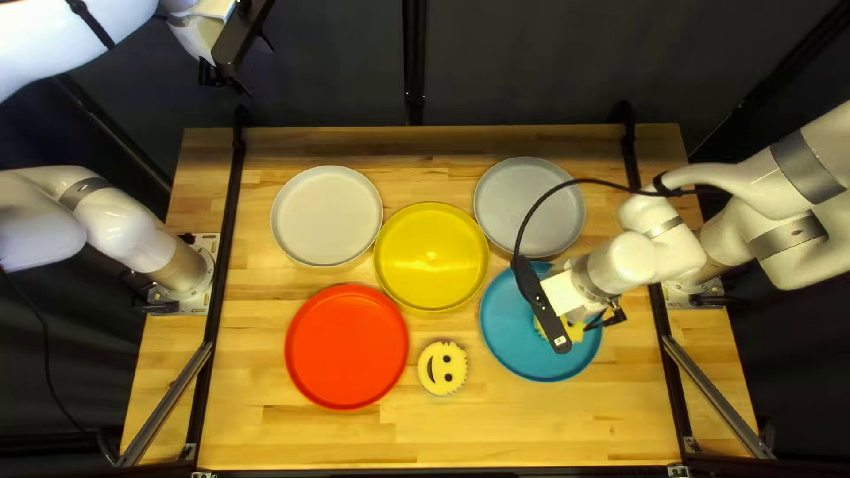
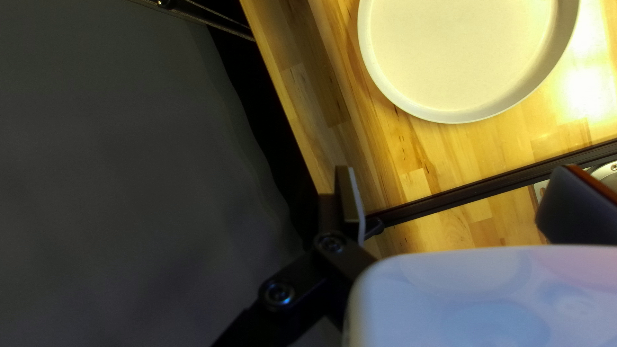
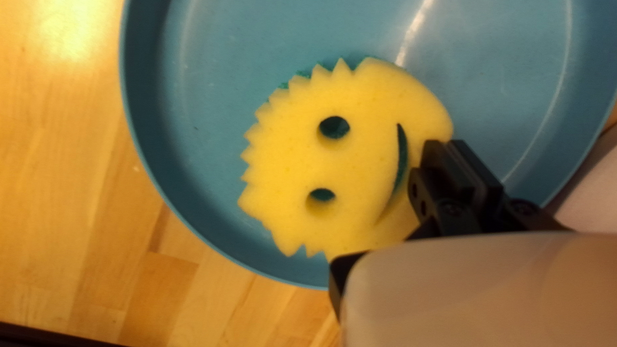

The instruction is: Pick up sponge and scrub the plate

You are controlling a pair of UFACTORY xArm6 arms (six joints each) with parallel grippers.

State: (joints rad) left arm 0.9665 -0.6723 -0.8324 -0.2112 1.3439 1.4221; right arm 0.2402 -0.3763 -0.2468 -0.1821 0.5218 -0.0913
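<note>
1. Dark curtain (image 1: 336, 62) hung behind a wood table (image 1: 531, 425).
2. My right gripper (image 1: 598, 320) was nearly closed, pinching the rim of a yellow smiley sponge (image 3: 347, 160).
3. That sponge was in the blue plate (image 1: 531, 354).
4. Another smiley sponge (image 1: 443, 367) was on the wood, between the blue plate and the red plate (image 1: 346, 346).
5. My left gripper (image 1: 235, 78) was up high, fingers (image 2: 344, 199) wide apart, holding nothing.
6. Yellow (image 1: 431, 257), white (image 1: 327, 215) and grey plates (image 1: 522, 204) sat farther back.
</note>
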